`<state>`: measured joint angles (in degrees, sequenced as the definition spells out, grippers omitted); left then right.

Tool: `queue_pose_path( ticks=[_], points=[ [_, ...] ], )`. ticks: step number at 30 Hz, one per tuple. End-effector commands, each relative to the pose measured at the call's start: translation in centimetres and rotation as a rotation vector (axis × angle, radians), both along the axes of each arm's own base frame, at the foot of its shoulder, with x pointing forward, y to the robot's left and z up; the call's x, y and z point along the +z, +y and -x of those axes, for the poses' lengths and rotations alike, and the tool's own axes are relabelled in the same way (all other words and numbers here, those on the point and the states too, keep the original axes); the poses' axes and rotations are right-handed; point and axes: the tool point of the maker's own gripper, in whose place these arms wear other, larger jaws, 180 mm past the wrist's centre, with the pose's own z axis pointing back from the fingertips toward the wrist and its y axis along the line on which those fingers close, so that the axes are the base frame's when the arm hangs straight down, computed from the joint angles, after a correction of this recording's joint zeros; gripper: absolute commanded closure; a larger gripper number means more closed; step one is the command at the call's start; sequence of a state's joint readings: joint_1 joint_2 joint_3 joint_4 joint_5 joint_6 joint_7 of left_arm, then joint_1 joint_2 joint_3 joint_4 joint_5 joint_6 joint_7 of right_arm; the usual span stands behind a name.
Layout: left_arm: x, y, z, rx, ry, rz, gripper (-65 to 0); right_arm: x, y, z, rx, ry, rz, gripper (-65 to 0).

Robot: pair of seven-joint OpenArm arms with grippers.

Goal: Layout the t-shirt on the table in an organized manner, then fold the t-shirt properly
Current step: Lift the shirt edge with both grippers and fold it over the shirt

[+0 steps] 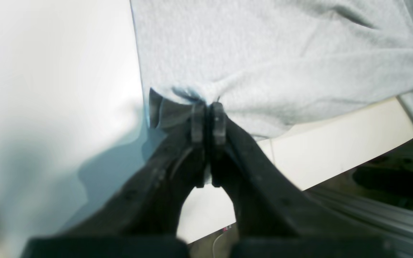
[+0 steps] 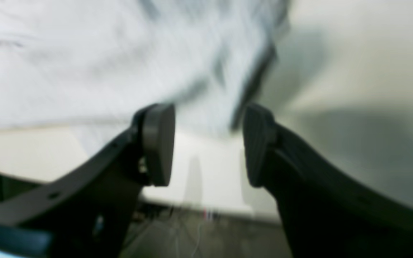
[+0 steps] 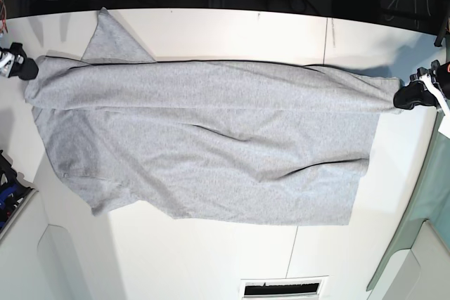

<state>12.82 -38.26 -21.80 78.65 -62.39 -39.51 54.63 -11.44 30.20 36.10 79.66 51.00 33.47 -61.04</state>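
Closest to me in the left wrist view, my left gripper [image 1: 208, 107] has its jaws clenched on a bunched edge of the shirt [image 1: 264, 53], with the grey cloth spreading away beyond the tips and bare worktop [image 1: 48, 71] off to one side of them. In the right wrist view, my right gripper [image 2: 208, 143] stands with its jaws parted and nothing between them; the shirt's edge lies just past the tips, blurred, so I cannot tell whether a pad brushes it.

Farther out, the base view shows the shirt stretched long across the worktop between my two grippers, the upper part doubled over in a lengthwise band, a sleeve poking out near the right gripper [image 3: 17, 61], and the lower corner beside the left gripper [image 3: 415, 95] lying fairly square. No lettering shows on the side I see.

I judge the layout roughly done: the shirt is spread and mostly flat, with some long creases. One lengthwise fold looks begun. Left to do, as I read it: tidy the sleeve, finish the lengthwise folds, then fold it across into a compact stack.
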Motion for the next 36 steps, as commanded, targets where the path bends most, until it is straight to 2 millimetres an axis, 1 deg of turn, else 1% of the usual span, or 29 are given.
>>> queue_pose_path(
  ticks=[1,3,6,7,8,10,13,15,18,20,26,29,31,32,33,34,36],
  points=[
    [1.5,0.6,-0.9,-0.007,-0.046,-0.011,0.0,1.1,-0.8,0.1,-0.005,-0.030,0.006,-30.5],
    [0.6,0.7,0.0,-0.006,-0.008,-0.013,0.0,0.5,-0.7,2.2,-0.011,-0.003,-0.021,-30.4],
    [-0.9,0.3,1.9,0.003,0.045,0.004,0.0,-0.9,0.0,5.1,-0.012,0.063,-0.042,-30.4],
    [-1.4,0.2,2.6,0.004,0.063,0.009,0.0,-1.4,0.4,5.8,-0.014,0.079,-0.052,-30.4],
    [-1.9,0.1,3.3,0.005,0.082,0.011,0.0,-1.7,0.9,6.1,-0.020,0.082,-0.065,-30.4],
    [-2.7,-0.3,4.8,0.006,0.121,0.030,0.0,-2.3,2.0,6.1,-0.038,0.070,-0.096,-30.4],
    [-3.0,-1.6,6.0,0.013,0.145,0.106,0.0,-3.1,3.5,5.8,-0.062,0.049,-0.132,-30.4],
    [-3.2,-2.0,6.3,0.007,0.162,0.119,0.0,-3.5,4.3,5.5,-0.076,0.037,-0.144,-30.4],
    [-3.3,-2.1,6.3,0.008,0.162,0.121,0.0,-3.9,4.8,5.1,-0.097,0.003,-0.137,-30.4],
    [-3.2,-2.1,6.2,0.008,0.158,0.121,0.0,-4.3,5.7,4.9,-0.082,-0.001,-0.141,-30.4],
    [-3.2,-2.1,6.1,0.008,0.158,0.122,0.0,-6.3,10.5,4.9,0.007,0.050,-0.180,-30.4],
    [-3.2,-2.1,6.1,0.007,0.158,0.121,0.0,-6.7,12.8,4.7,0.030,0.045,-0.215,-30.4],
    [-3.3,-2.1,6.4,0.001,0.171,0.119,0.0,-6.8,14.0,4.4,0.037,0.042,-0.239,-30.3],
    [-3.3,-2.1,6.4,0.000,0.172,0.119,0.0,-6.8,14.4,4.3,0.038,0.040,-0.246,-28.5],
    [-3.3,-2.1,6.4,0.001,0.172,0.118,0.0,-6.8,14.6,4.1,0.036,0.034,-0.251,-23.7],
    [-3.3,-2.1,6.4,0.001,0.171,0.119,0.0,-6.7,14.8,4.0,0.036,0.031,-0.254,-16.5],
    [-3.2,-2.1,6.3,0.002,0.169,0.119,0.0,-6.6,14.7,3.8,0.038,0.025,-0.253,0.0]
  ],
)
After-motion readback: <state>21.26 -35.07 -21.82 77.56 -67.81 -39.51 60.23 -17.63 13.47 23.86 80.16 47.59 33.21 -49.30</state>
